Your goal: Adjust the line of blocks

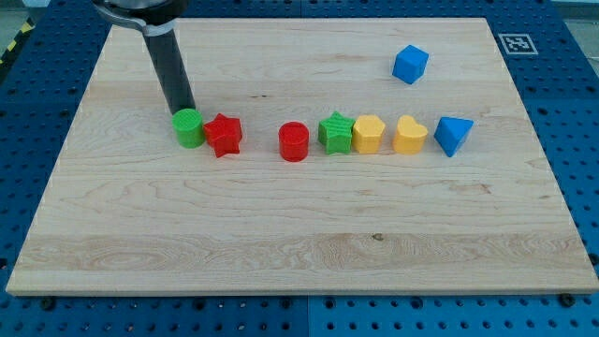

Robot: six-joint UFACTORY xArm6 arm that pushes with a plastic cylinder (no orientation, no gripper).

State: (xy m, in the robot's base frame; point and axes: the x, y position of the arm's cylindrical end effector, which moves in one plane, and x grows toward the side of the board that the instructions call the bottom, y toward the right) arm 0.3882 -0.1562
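Note:
A row of blocks runs across the middle of the wooden board (299,243). From the view's left: a green cylinder (188,128), a red star (225,135) touching it, a gap, a red cylinder (294,141), a green star (335,132), a yellow hexagon (369,134), a yellow heart (409,135) and a blue triangular block (453,135). A blue cube (410,64) sits apart toward the view's top right. My tip (182,110) is right behind the green cylinder, at its top-left edge, seemingly touching it.
The board lies on a blue perforated table (37,112). A black and white marker tag (517,42) sits at the board's top right corner.

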